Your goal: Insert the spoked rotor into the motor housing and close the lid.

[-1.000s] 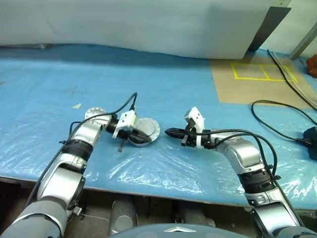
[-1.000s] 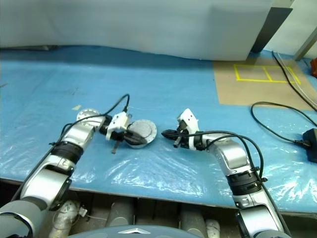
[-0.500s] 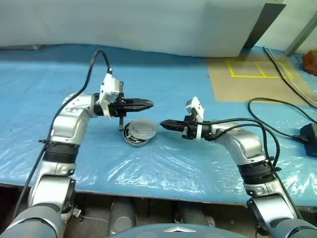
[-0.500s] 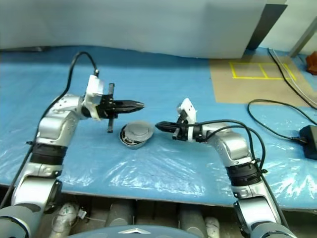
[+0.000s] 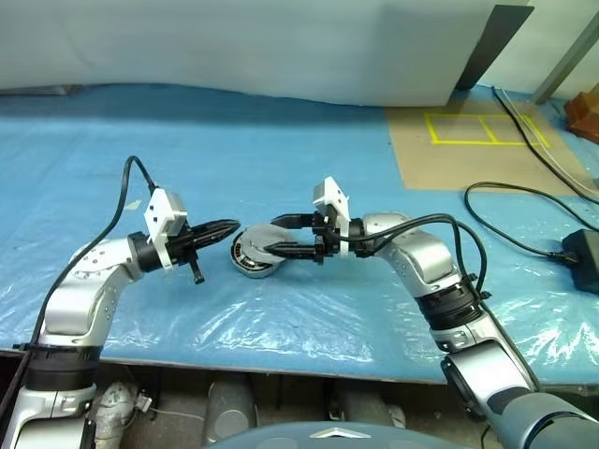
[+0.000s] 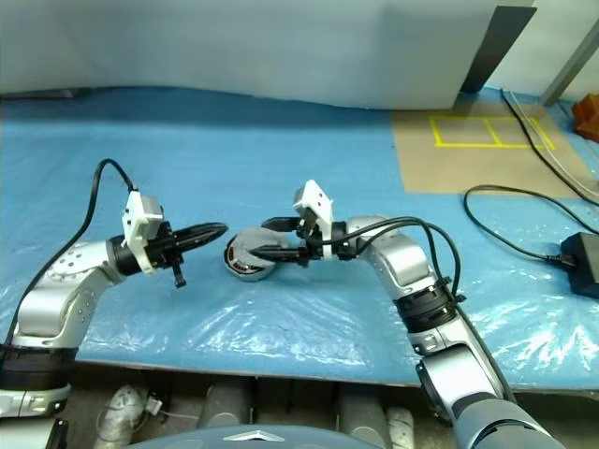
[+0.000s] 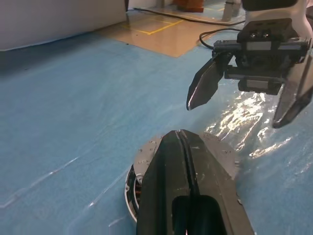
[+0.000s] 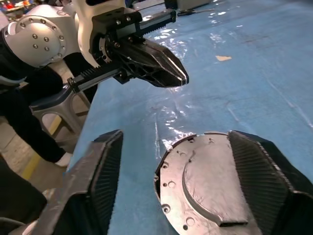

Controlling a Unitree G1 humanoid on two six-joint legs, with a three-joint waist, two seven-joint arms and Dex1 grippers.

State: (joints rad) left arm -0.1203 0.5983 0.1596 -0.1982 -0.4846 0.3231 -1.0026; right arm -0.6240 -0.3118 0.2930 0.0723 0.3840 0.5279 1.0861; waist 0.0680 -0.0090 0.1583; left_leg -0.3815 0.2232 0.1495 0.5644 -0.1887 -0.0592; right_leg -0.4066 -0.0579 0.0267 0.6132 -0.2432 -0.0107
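The motor housing lies on the blue sheet near the middle of the table. The silver lid rests on it, slightly tilted. My right gripper is open and comes in from the right, with one finger on each side of the lid and neither visibly touching it. My left gripper is shut and empty. It points level at the housing from the left, just short of its rim. The left wrist view shows its fingers pressed together in front of the housing. The spoked rotor is hidden.
Crinkled blue plastic sheet covers the table. At the back right is a brown board with yellow tape. A black cable and power brick lie at the right. The table's front edge runs close below both arms.
My left gripper has risen from beside the housing and pulled back to its left. My right gripper has moved left and opened around the lid.
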